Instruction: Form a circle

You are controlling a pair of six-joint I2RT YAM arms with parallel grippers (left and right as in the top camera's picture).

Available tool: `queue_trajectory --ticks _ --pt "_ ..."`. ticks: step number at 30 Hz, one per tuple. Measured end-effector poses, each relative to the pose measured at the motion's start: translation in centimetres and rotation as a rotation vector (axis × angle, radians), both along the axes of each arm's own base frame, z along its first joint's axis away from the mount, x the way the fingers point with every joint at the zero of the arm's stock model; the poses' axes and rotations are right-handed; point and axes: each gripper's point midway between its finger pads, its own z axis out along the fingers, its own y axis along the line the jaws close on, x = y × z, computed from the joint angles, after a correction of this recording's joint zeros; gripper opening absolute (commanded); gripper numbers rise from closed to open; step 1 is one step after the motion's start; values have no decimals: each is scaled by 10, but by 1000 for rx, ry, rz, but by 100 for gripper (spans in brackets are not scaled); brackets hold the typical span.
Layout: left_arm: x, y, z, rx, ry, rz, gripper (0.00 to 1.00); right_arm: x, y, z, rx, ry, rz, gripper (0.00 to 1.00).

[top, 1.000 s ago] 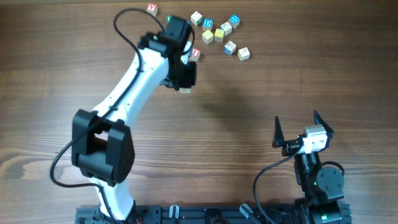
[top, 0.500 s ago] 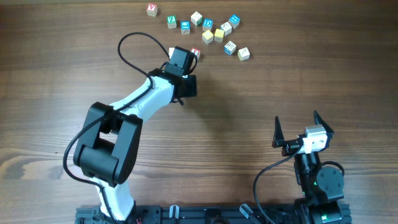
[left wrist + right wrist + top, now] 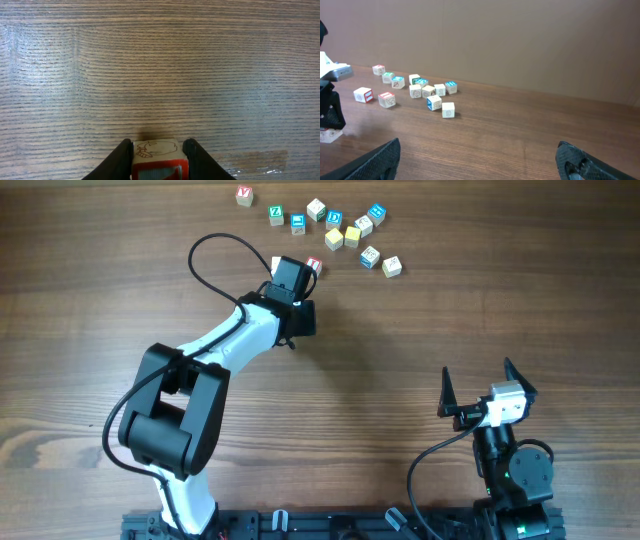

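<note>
While the left arm [image 3: 235,340] stretches over the wooden worktop [image 3: 450,300], left of centre, the left jaws stand one on each side of a small cube [image 3: 156,152] that rests on the wood. Its top face carries a red drawing and its near face is red. The jaws lie close against both sides; whether they are gripping it or only flanking it, cannot tell. The right-wrist view has the same cube low at its left edge, under the black wrist. A red-lettered cube [image 3: 314,266] lies just beside that wrist, to its far right. A loose cluster [image 3: 352,236] sits at the far side, a little right of centre, with yellow, blue and plain faces. Some of its cubes touch, and the outline is ragged, not a closed circle. A blue stray [image 3: 369,256] and a plain stray [image 3: 391,266] lie just near-right of it. Left of the cluster are a green cube [image 3: 276,213] and a blue cube [image 3: 298,222], with a red Y cube [image 3: 244,195] farthest left. The right arm [image 3: 510,470] is at near right, well apart from every cube. The right jaws are spread wide and hold nothing.
</note>
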Motion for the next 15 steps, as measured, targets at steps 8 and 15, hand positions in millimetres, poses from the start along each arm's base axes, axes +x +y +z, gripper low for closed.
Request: queue_trajectory --ticks 8,15 --pt "-1 -1 -1 -5 7 -3 61 0 0 0 0 0 0 100" --pt "2 -1 8 -5 15 -4 78 0 0 0 0 0 0 100"
